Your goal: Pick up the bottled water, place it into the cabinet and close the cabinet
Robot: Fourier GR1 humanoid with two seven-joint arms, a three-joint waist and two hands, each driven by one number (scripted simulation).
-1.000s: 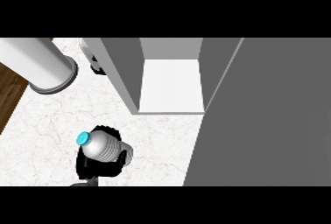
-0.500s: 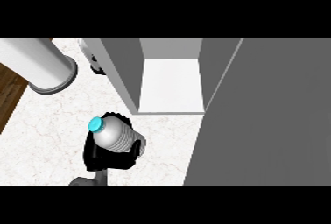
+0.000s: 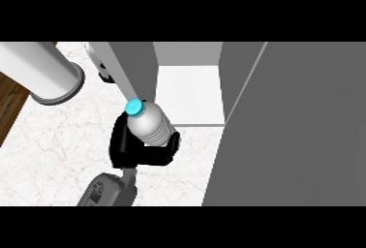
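The bottled water (image 3: 150, 125), clear with a blue cap (image 3: 134, 106), is tilted with its cap toward the cabinet. My right hand (image 3: 143, 152) is shut on its lower body, with its grey forearm coming in from the lower left. The bottle is held over the marble counter (image 3: 57, 145), just in front of the grey cabinet's left wall (image 3: 132, 68) and at the left corner of its white inner floor (image 3: 190, 94). The cabinet stands open. My left forearm (image 3: 39, 68) lies at the upper left; its hand (image 3: 102, 72) shows only as a dark bit beside the cabinet wall.
The open cabinet door (image 3: 300, 126) is a large grey panel filling the right side, its edge running down beside the bottle. Brown wooden floor (image 3: 10, 111) shows past the counter's left edge.
My right hand has carried the bottle up and to the right, from the counter's near part to the front of the cabinet's opening. The left forearm has stayed in place.
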